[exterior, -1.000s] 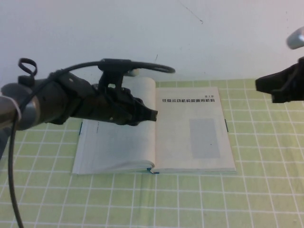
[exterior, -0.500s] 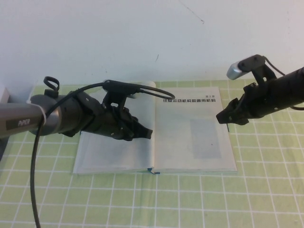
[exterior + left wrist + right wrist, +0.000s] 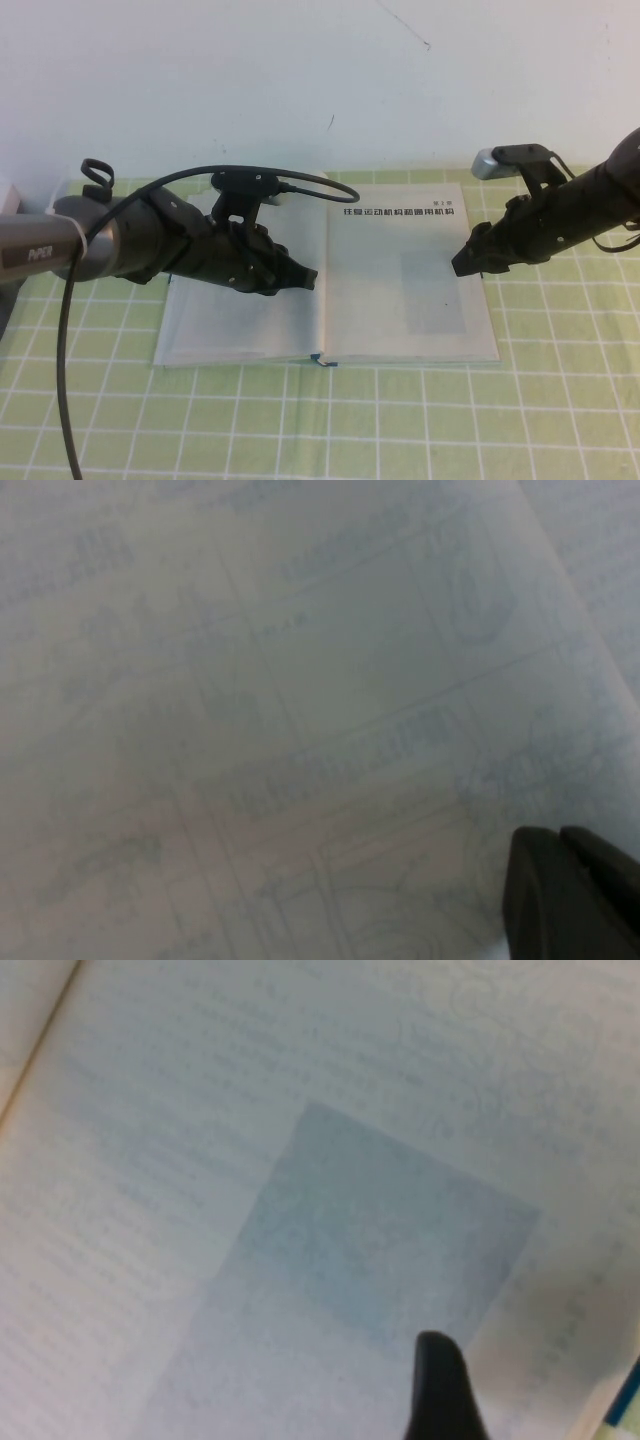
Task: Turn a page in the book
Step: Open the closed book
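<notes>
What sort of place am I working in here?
Probably a lab tabletop: a green checked mat, a bare white wall, and an open book. The left gripper and right gripper both hover over its pages.

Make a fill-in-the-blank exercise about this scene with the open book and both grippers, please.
1. The thick off-white textbook lies ____ on the green checked tablecloth.
2. The left gripper is over the book's ____ half.
3. The right gripper is near the outer edge of the thin page with the bold black heading, which lies ____.

Missing words: open; left; flat
</notes>
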Available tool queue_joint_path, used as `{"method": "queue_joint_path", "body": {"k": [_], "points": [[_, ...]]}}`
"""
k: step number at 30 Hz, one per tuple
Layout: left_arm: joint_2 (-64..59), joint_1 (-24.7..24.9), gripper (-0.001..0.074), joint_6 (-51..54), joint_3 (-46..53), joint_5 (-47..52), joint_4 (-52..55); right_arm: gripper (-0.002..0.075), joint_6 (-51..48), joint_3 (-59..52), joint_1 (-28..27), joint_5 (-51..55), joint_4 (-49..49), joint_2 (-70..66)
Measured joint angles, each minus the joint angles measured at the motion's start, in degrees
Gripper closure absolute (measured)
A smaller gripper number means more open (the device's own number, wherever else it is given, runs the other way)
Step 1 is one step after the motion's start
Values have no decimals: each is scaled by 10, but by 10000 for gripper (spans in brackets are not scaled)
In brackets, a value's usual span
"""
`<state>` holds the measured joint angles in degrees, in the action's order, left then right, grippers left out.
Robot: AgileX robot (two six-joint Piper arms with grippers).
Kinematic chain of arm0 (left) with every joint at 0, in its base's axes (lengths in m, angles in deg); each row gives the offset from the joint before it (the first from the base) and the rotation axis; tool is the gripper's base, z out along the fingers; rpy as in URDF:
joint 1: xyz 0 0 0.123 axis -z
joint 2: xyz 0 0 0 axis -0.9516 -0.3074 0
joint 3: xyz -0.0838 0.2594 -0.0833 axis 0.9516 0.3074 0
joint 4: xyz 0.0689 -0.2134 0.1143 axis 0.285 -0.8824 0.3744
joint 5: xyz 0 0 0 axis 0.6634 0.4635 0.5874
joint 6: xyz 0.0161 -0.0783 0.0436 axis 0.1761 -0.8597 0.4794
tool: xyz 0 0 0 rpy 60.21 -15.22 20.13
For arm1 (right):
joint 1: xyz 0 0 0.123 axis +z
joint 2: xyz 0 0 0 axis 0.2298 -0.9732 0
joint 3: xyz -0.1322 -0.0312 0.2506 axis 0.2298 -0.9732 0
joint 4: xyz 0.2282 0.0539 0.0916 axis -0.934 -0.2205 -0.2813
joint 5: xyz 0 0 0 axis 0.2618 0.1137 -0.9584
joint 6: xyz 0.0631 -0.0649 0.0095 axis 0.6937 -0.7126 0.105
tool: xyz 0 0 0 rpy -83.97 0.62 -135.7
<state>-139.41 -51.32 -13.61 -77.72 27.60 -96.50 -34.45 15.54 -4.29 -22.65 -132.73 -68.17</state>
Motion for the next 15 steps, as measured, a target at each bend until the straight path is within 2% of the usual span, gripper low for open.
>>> {"method": "queue_joint_path", "body": {"k": [5,15], "points": [[0,0,739,0,0,0,-2,312,4,0,0,0,-10,0],[-1,-3,739,8,0,5,-13,313,-44,0,0,25,-101,0]]}}
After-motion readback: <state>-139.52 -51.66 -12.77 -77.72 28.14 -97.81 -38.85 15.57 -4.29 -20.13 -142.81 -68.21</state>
